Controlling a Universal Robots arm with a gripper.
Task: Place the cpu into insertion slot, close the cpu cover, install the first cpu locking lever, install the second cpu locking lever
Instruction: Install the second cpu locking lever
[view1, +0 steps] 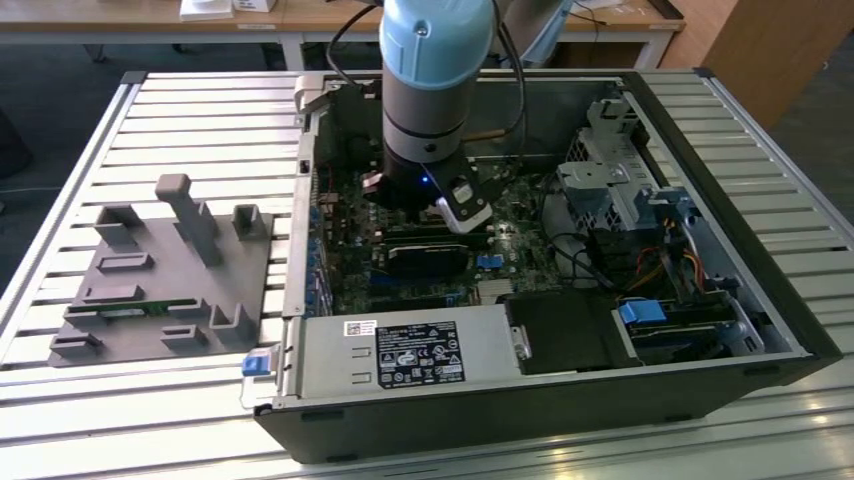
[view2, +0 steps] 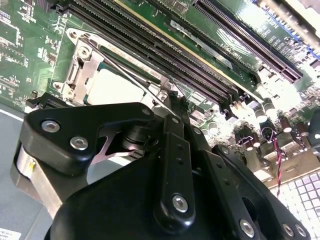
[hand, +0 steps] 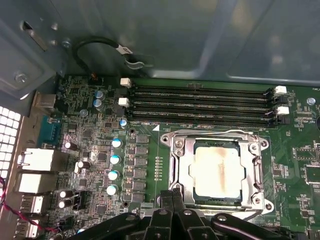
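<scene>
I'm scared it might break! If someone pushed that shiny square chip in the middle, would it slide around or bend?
Probably neither. The cpu looks flat and stiff, so bending seems unlikely. It sits inside the insertion slot with the cpu cover framing it, so it likely wouldn't slide. Its face looks smooth, maybe slippery.

The arm (view1: 427, 90) reaches straight down, its black gripper (hand: 172, 196) with fingertips (hand: 176, 194) pressed together, nothing between them.

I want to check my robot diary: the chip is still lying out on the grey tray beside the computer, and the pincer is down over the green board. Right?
Not quite. The cpu already sits in the insertion slot, as the first wrist view shows. The pincer is indeed over the green board.
</scene>
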